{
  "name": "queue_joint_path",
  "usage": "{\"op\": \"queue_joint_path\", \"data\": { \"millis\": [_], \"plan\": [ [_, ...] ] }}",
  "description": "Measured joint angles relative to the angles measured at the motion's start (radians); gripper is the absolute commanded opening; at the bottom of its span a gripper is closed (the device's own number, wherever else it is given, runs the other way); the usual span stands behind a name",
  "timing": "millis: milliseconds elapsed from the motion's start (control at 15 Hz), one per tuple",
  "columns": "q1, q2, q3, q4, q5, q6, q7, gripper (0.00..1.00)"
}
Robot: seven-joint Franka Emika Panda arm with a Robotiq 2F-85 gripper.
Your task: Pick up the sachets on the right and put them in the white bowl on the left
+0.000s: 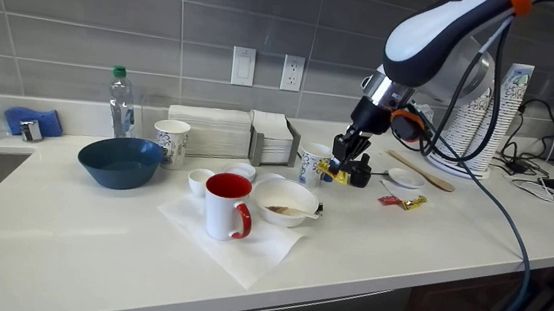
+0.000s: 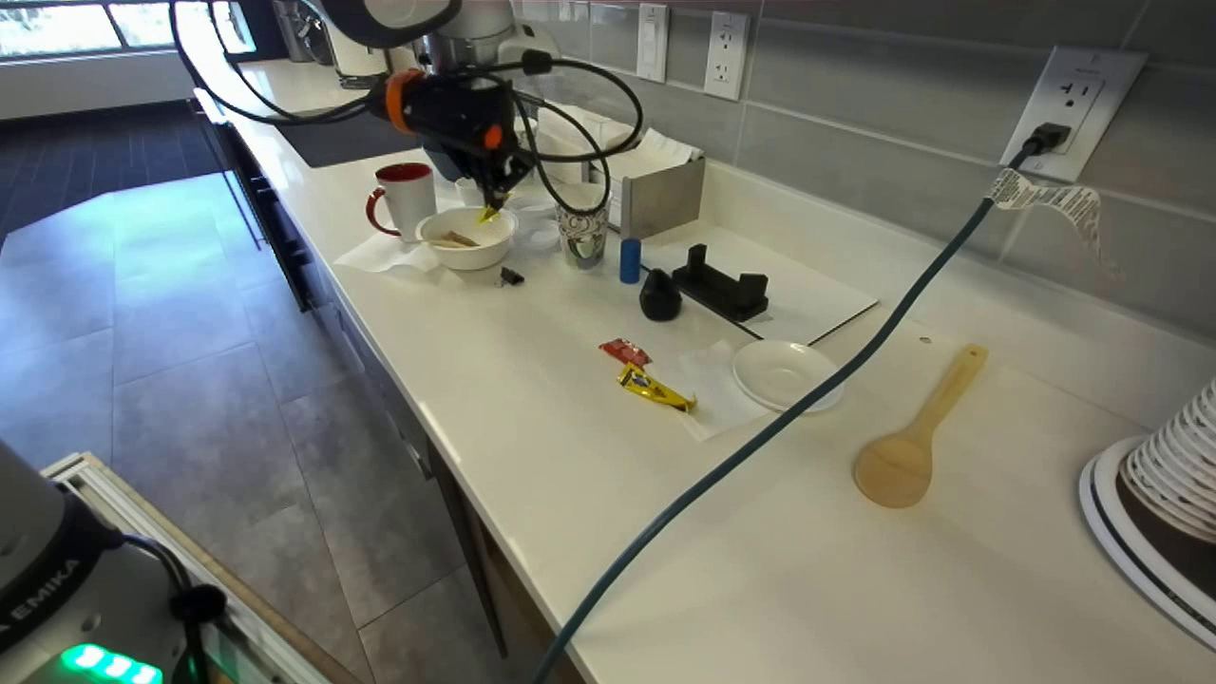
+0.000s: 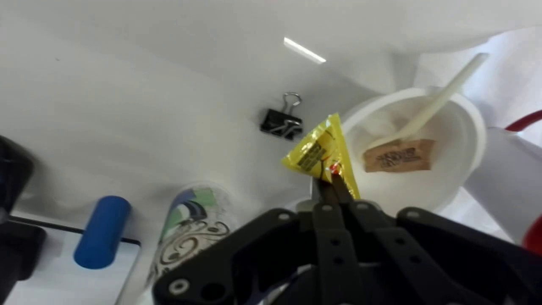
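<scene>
My gripper (image 3: 332, 180) is shut on a yellow sachet (image 3: 324, 148), pinching it at the fingertips. The held sachet also shows in both exterior views (image 1: 341, 177) (image 2: 488, 215). The white bowl (image 3: 410, 192) is just beside the gripper in the wrist view, with a brown packet and a white utensil in it. The bowl also shows in both exterior views (image 1: 277, 218) (image 2: 480, 256). The gripper is above the counter near the bowl's edge; whether the sachet is over the rim is unclear. A red sachet (image 2: 625, 352) and another yellow sachet (image 2: 654, 388) lie on the counter.
A white mug with red handle (image 1: 218, 214) stands against the bowl's far side. A patterned paper cup (image 3: 190, 228), a black binder clip (image 3: 281, 123) and a blue cylinder (image 3: 102, 232) are near the gripper. A larger blue bowl (image 1: 118, 171) stands farther off. A cable (image 2: 722, 470) crosses the counter.
</scene>
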Motion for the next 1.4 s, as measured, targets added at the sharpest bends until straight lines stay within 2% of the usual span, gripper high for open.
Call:
{"op": "queue_joint_path", "data": {
  "millis": [200, 533, 1333, 1400],
  "plan": [
    [0.043, -0.015, 0.002, 0.006, 0.102, 0.002, -0.093, 0.00],
    [0.079, 0.014, 0.004, 0.036, 0.184, 0.032, -0.177, 0.00],
    [0.067, 0.197, 0.055, 0.128, 0.196, 0.151, -0.204, 0.00],
    [0.066, 0.209, 0.054, 0.132, 0.196, 0.163, -0.204, 0.26]
  ]
}}
